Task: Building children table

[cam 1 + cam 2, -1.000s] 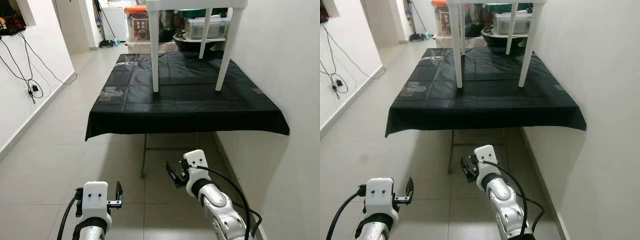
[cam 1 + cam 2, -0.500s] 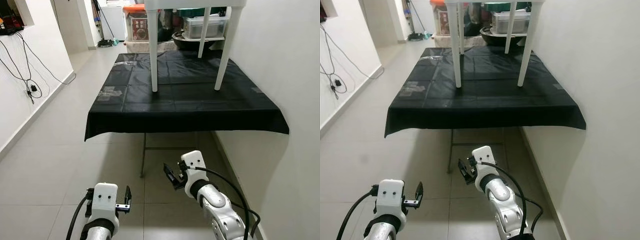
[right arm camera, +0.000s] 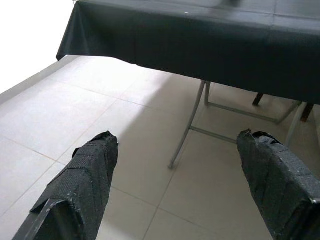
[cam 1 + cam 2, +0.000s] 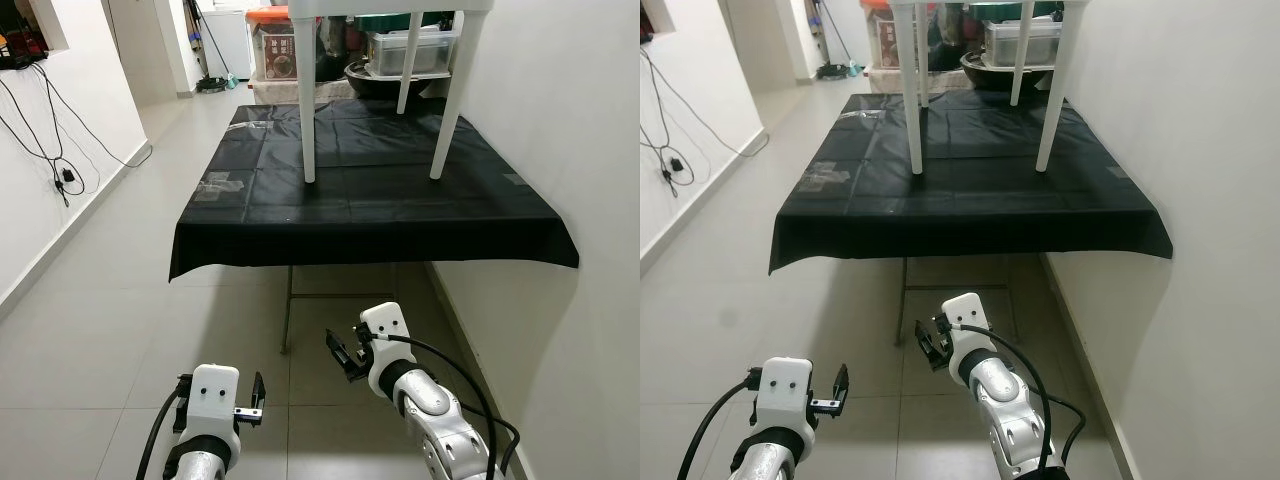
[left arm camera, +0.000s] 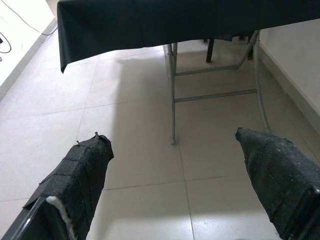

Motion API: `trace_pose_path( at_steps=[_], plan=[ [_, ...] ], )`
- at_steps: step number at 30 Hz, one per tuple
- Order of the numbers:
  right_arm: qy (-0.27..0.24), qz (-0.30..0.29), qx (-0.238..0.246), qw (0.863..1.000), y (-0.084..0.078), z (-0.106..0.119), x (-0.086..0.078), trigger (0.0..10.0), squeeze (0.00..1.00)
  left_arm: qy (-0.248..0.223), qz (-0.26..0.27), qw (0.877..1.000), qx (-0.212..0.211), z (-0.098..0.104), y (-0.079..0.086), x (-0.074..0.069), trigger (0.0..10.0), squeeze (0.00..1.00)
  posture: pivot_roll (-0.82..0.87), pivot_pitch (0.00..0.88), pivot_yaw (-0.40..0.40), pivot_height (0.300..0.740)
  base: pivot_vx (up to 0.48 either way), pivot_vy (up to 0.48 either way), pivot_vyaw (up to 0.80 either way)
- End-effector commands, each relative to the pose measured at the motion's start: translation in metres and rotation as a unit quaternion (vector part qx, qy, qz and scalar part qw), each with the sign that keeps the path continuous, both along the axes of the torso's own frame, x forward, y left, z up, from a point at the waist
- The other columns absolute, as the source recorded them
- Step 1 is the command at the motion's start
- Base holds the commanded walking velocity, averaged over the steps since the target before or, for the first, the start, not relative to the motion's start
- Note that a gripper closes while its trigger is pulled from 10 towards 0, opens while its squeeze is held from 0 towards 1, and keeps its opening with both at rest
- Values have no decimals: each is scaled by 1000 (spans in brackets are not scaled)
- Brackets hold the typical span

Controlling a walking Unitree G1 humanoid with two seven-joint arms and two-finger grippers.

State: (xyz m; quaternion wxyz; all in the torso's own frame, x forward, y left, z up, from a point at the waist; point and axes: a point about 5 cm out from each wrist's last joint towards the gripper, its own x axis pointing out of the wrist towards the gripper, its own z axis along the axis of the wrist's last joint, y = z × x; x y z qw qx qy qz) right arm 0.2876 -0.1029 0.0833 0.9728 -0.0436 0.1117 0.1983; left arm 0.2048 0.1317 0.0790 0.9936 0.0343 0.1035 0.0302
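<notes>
Left eye view: white children table point(image 4: 380, 60) upright on the black-draped folding table point(image 4: 370, 215), legs planted on the cloth. Left gripper point(image 4: 218, 412) at about table-top height, in front of the folding table, released and empty. Right gripper point(image 4: 343, 356) likewise at about table-top height, just before the front hem of the cloth, released.

Left wrist view: two black fingers point(image 5: 80, 175) spread wide, nothing between, metal frame point(image 5: 173, 90) of the folding table ahead.

Right wrist view: fingers point(image 3: 85, 175) apart, grasping nothing, cloth edge beyond.
</notes>
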Motion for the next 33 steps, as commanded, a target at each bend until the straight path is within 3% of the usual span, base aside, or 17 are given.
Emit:
trace_pose_path(
  at_steps=[1, 33],
  plan=[
    [10, 4, -2, 1000, 2, -3, -1, 10000, 0, 10, 3, 1000, 6, -3, 1, -1, 10000, 0, -53, 0, 5, 734, 0, 0, 0],
    [12, 9, 3, 1000, 3, -2, -4, 10000, 0, 13, 0, 1000, 5, -2, 1, -3, 10000, 0, -49, 0, 4, 734, 0, 0, 0]
  ],
)
